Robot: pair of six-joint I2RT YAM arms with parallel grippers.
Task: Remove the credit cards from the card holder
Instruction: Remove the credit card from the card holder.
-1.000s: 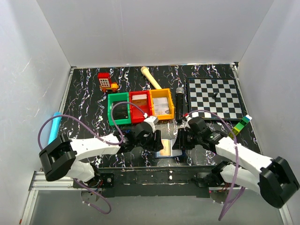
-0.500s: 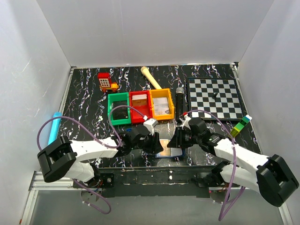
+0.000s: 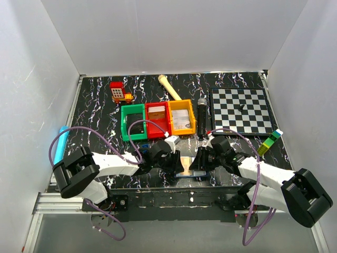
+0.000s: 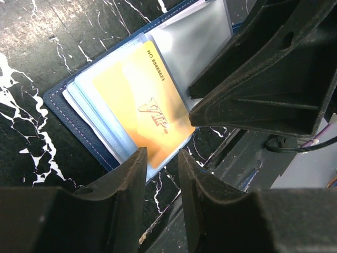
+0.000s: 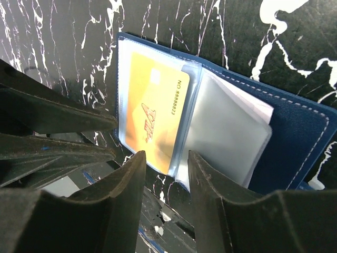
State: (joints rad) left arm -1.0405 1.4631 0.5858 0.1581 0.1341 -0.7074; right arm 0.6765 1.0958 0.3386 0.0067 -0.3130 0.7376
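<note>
The navy-blue card holder (image 3: 185,169) lies open on the black marbled table, close to the front edge. In the left wrist view the card holder (image 4: 59,101) shows pale clear sleeves, with a yellow-orange "VIP" credit card (image 4: 138,103) inside one. In the right wrist view the same card (image 5: 155,110) sits in the left sleeve of the holder (image 5: 303,142); the right sleeve looks pale grey. My left gripper (image 3: 175,161) (image 4: 160,154) hangs at the holder's left edge, jaws slightly apart and empty. My right gripper (image 3: 200,161) (image 5: 166,157) is at its right edge, also slightly apart and empty.
Green (image 3: 134,122), red (image 3: 157,118) and orange (image 3: 181,116) bins stand behind the holder. A black cylinder (image 3: 202,115) and a chessboard (image 3: 241,109) are at the right. A red toy (image 3: 119,91), a cream stick (image 3: 169,87) and a cyan tube (image 3: 61,142) also show. The table's front edge runs just below the holder.
Both grippers have come down and closer together onto the open card holder, one at each side. The holder stays in place near the front edge.
</note>
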